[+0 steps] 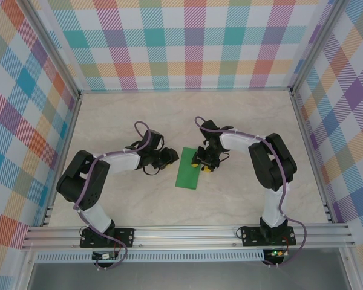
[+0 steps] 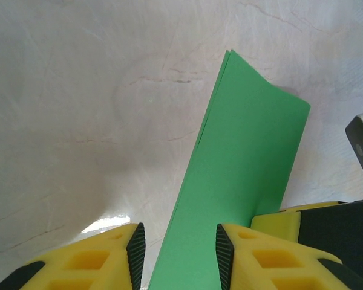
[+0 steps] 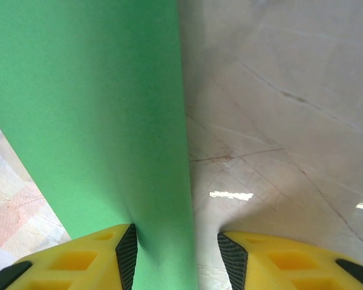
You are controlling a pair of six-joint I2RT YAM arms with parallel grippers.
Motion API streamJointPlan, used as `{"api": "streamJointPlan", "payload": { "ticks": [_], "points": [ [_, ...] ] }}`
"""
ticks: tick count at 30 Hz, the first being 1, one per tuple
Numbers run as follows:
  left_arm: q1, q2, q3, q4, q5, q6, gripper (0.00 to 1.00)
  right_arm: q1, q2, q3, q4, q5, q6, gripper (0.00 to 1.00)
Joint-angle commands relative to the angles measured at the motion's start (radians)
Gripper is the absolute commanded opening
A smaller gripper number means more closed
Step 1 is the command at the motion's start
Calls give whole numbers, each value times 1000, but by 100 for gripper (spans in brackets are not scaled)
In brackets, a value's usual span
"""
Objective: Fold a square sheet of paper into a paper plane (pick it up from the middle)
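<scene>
Left tool (image 2: 180, 257), right tool (image 3: 177, 257) astride green paper (image 1: 186, 174)

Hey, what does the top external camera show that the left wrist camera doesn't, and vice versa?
Top external adds the plaid walls and the folded green paper as a whole narrow rectangle between left tool and right tool. Left wrist adds the paper's stacked layers along one long edge, with the left tool's yellow fingers apart around its near end. Both share the paper on the marbled table.
</scene>
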Motion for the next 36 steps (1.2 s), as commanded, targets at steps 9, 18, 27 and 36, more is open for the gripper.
{"api": "streamJointPlan", "payload": {
  "ticks": [9,18,27,36],
  "points": [
    [-40,54,31,61,72,-14,30,0,167,-71,-22,181,-14,47],
    [-40,73,56,34,45,-3,25,0,180,-68,-16,181,-47,49],
    [-40,80,58,33,47,-3,23,0,190,-72,-15,185,-67,48],
    [-42,94,58,61,88,-9,22,0,203,-65,-15,181,-48,49]
  ]
}}
